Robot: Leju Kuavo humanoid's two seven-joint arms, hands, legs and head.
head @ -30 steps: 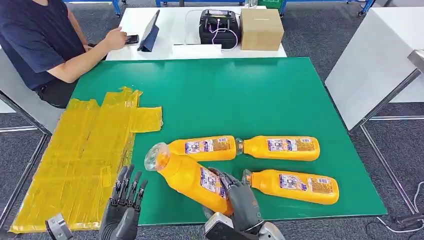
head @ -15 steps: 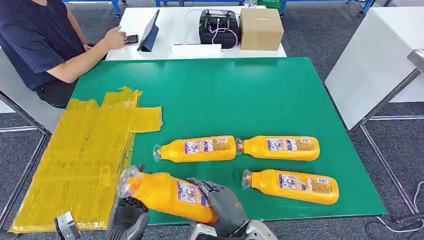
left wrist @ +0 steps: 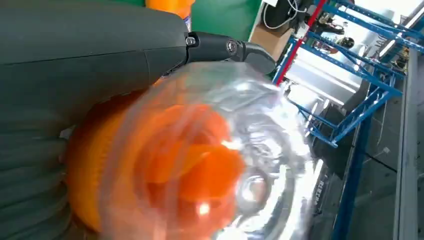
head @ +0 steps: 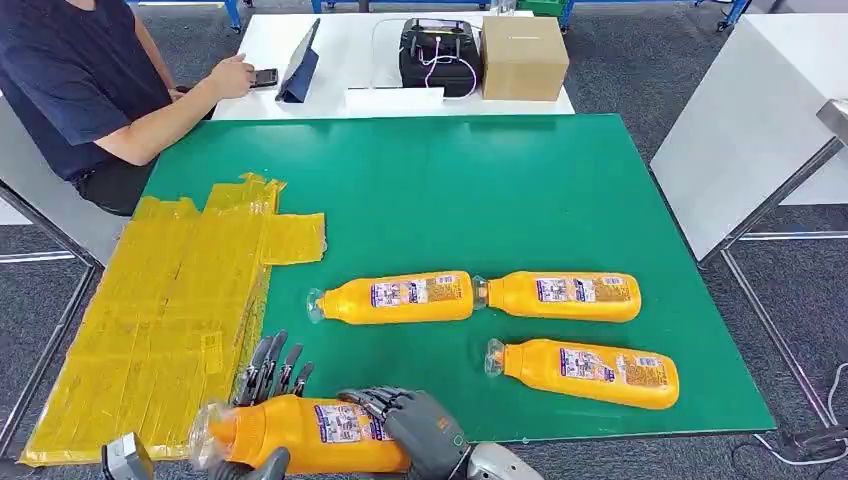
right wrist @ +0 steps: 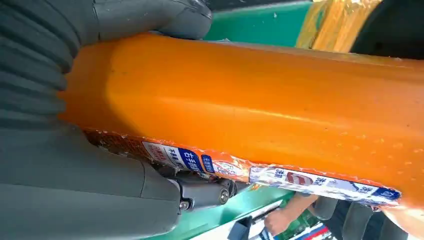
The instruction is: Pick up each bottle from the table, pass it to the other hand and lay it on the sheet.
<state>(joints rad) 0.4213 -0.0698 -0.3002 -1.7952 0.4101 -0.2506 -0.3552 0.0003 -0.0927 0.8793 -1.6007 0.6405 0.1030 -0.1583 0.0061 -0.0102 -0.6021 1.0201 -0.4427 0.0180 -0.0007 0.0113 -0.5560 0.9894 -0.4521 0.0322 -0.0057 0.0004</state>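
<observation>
Lowered orange bottle now lies level, clear-capped.

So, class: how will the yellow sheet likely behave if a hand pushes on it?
The sheet looks thin and creased, so it is probably floppy and light. Lying loose on the mat, it may well slide or bunch up. Its ragged edge suggests it could tear.

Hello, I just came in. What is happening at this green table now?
The robot is passing an orange bottle between hands at the table's near edge. Its right hand grips the body, while the left hand is at the cap end, fingers spread behind it. Three more bottles lie on the green table. Nothing lies on the yellow sheet yet.
</observation>
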